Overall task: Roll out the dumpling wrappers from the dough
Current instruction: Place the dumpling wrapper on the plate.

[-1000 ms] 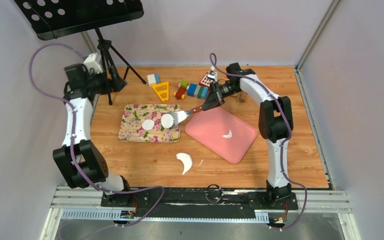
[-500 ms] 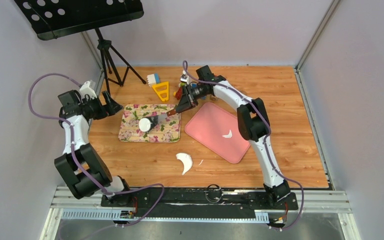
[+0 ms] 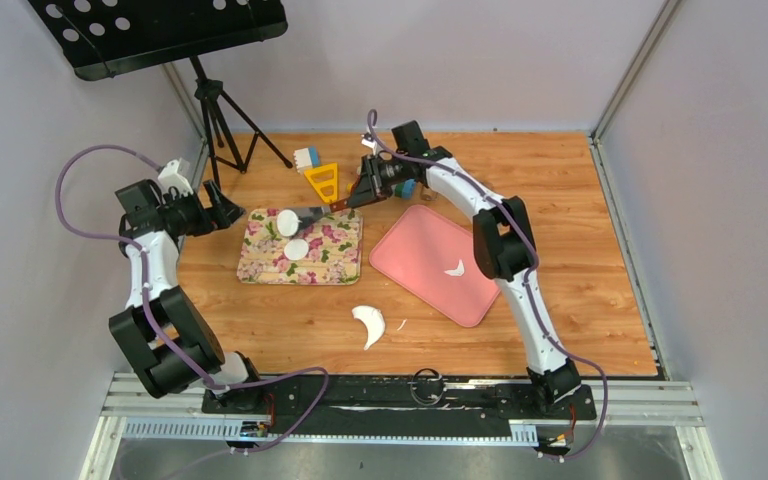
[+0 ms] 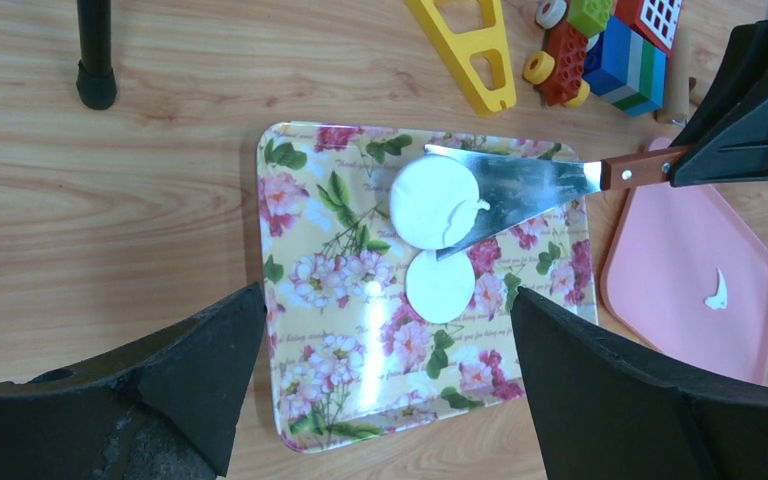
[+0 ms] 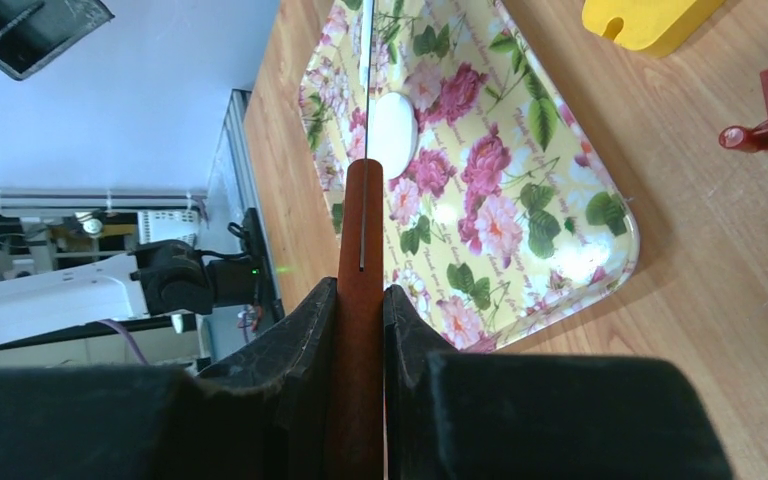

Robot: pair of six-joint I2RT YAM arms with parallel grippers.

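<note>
Two round white dumpling wrappers sit over the floral tray (image 3: 260, 262). One wrapper (image 3: 297, 248) (image 4: 440, 287) lies flat on it. The other wrapper (image 3: 288, 222) (image 4: 434, 201) rests on the tip of a metal spatula (image 3: 312, 212) (image 4: 520, 185). My right gripper (image 3: 362, 193) (image 5: 360, 300) is shut on the spatula's wooden handle (image 5: 360, 230). My left gripper (image 3: 228, 212) (image 4: 385, 305) hangs open above the tray's left side, holding nothing. A crescent of dough (image 3: 370, 325) lies on the table, and a smaller dough scrap (image 3: 455, 267) on the pink mat (image 3: 415, 245).
Toys stand behind the tray: a yellow triangle (image 3: 322, 181) (image 4: 470, 45) and coloured blocks (image 4: 615, 55). A music stand's tripod (image 3: 215, 120) rises at the back left. A tiny dough crumb (image 3: 401, 324) lies beside the crescent.
My right arm swung the spatula left across the tray, carrying a wrapper from the tray's right side toward its middle. My left arm dropped lower and nearer, then held still.
</note>
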